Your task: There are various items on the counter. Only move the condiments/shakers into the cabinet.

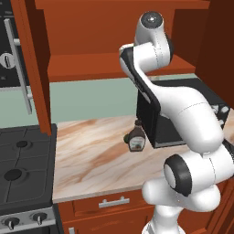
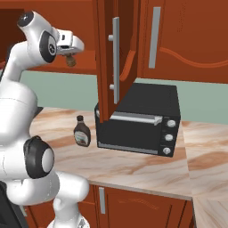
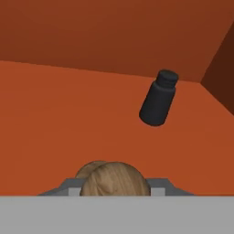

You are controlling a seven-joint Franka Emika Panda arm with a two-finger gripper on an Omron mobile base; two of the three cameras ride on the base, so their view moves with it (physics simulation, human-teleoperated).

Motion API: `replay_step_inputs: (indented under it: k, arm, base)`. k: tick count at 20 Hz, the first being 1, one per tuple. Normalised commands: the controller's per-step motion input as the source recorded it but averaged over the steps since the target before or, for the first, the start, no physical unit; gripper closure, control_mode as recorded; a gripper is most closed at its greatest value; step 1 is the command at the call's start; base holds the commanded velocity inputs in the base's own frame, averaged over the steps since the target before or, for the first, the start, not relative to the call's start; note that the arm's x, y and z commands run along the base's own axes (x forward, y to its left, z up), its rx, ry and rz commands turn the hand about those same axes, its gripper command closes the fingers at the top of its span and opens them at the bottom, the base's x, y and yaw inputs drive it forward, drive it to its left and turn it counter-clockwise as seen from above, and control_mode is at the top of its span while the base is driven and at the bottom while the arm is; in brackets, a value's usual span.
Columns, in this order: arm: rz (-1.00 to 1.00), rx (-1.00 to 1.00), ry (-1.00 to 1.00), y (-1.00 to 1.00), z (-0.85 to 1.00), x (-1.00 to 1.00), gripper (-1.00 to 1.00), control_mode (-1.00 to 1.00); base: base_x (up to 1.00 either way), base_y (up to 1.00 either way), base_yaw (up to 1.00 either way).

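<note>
A: Nearest the camera on the hand, what do you log?

B: The claw (image 3: 116,189) pinches the tan wooden shaker (image 3: 115,179); its rounded wooden top sits between the two grey fingers (image 3: 68,188). In the right base view the same shaker (image 2: 70,60) hangs under the claw (image 2: 71,57), raised in front of the cabinet shelf (image 2: 87,67).

A: And beyond it?

B: The black shaker (image 3: 158,97) stands upright on the red-brown shelf (image 3: 55,114), tilted in this view, cap up, near the right corner. No writing on it that I can read.

A: Down on the counter?

B: The dark brown bottle (image 1: 136,138) stands upright on the marble-patterned counter (image 1: 91,160), just beside the left front corner of the black toaster oven (image 2: 138,120). From the right base view the bottle (image 2: 81,131) shows a pale label, but the print is too small to read.

A: Any marks on the oven?

B: Three round knobs (image 2: 168,137) down its right side and a silver handle across the door. No legible lettering.

A: Farther left?

B: The black stove top (image 1: 23,164) meets the counter's left edge. An open cabinet door (image 2: 113,58) with a silver handle hangs above the oven.
</note>
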Motion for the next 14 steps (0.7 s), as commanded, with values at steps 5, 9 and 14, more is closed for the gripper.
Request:
replay_step_inputs:
  k: [5, 9, 14]
  arm:
    - [0.05, -0.03, -0.02, 0.03, 0.00, 0.53, 1.00, -1.00]
    - [0.02, -0.06, 0.00, 0.00, 0.00, 0.39, 1.00, -1.00]
    - [0.00, -0.07, 0.01, 0.13, 0.00, 0.16, -1.00, -1.00]
  base:
    - [0.00, 0.00, 0.00]
    - [0.00, 0.00, 0.00]
    - [0.00, 0.00, 0.00]
